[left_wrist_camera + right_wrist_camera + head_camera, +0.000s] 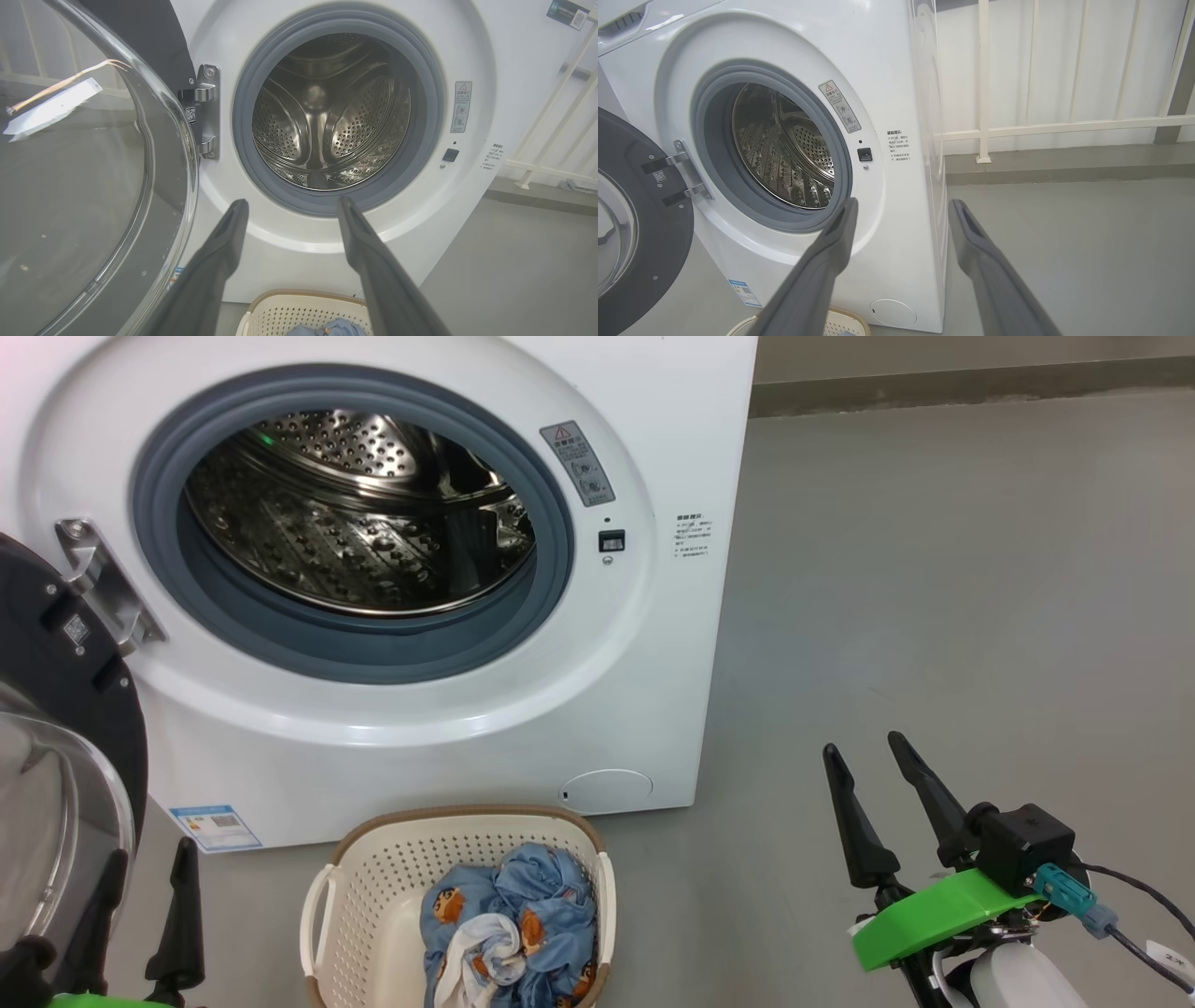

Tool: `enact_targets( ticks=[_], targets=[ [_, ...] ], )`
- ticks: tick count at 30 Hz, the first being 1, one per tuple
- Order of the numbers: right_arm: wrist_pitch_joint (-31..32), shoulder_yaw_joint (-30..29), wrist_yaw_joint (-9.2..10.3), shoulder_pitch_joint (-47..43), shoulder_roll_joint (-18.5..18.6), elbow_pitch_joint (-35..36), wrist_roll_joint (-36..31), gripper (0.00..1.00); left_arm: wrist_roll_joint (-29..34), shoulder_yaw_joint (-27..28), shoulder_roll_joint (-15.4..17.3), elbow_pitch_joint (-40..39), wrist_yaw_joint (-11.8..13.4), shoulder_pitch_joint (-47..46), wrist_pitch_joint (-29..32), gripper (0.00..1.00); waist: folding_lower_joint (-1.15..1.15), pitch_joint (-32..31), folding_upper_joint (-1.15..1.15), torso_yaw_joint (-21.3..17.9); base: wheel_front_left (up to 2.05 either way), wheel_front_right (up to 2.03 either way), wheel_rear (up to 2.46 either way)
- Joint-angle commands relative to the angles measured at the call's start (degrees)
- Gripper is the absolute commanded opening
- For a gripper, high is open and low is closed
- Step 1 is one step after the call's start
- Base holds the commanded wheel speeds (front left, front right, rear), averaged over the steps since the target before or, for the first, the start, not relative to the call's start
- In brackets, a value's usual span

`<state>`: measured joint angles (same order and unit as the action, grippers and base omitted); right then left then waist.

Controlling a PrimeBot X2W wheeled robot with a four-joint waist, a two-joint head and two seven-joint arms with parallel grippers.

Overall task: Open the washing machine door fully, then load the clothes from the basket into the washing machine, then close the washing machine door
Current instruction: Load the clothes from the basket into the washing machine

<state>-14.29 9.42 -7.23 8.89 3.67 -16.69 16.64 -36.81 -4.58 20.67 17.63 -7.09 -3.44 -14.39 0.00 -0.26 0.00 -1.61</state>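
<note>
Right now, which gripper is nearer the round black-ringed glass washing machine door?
Left. The left gripper sits beside the open washing machine door; the right gripper hangs over floor far to its right.

One washing machine [653, 392] stands beyond the fingers, with one door [56, 663] just beside the two fingers of the left gripper [151, 854]. One basket [373, 887] sits between the two grippers and holds two pieces of clothes [523, 915]: one blue piece [551, 905] and one white piece [485, 943]. The right gripper [864, 747] also has two fingers.
</note>
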Motion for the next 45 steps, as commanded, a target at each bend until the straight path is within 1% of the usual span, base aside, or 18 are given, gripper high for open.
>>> enact_targets(
  ticks=[1, 12, 21, 26, 39, 45],
  targets=[
    [-0.71, 1.43, -0.25, 0.83, -0.1, 1.33, -0.43, 1.0, 0.31, 2.52, 1.8, -0.79, -0.05, -1.68, -0.61, 1.0, 0.0, 0.04, 0.0, 0.0, 0.0, 0.0, 0.0],
    [-0.71, 1.6, -0.25, 0.95, -0.26, 1.39, -0.78, 1.0, 0.29, 2.57, 1.84, -1.29, -0.14, -1.68, -0.61, 1.0, 0.0, 1.1, 0.0, -0.57, 0.0, 0.0, 0.0],
    [-0.71, 0.77, -0.25, 1.02, -0.66, 2.6, -2.66, 1.0, -0.84, 2.16, 3.65, -2.3, -0.31, -2.45, -0.61, 1.0, 0.0, 5.18, 0.0, -1.75, 0.0, 0.0, 0.0],
    [-0.71, 0.37, -0.25, 0.89, -0.77, 4.14, -2.95, 1.0, -2.4, 0.72, 5.56, -3.41, -0.37, -3.28, -0.61, 1.0, 0.0, 8.63, 0.0, -2.22, 0.0, 0.0, 0.0],
    [-0.71, -0.03, -0.25, 1.4, -0.79, 9.28, -3.04, 1.0, -8.03, -3.67, 12.52, -7.99, -0.39, -6.43, -0.61, 1.0, 0.0, 19.73, 0.0, -2.8, 0.0, 0.0, 0.0],
    [-0.71, -0.03, -0.25, 1.95, -0.79, 11.19, -3.1, 1.0, -10.02, -5.46, 14.9, -8.86, -0.39, -8.12, -0.61, 1.0, 0.0, 23.85, 0.0, -3.33, 0.0, 0.0, 0.0]
  ],
)
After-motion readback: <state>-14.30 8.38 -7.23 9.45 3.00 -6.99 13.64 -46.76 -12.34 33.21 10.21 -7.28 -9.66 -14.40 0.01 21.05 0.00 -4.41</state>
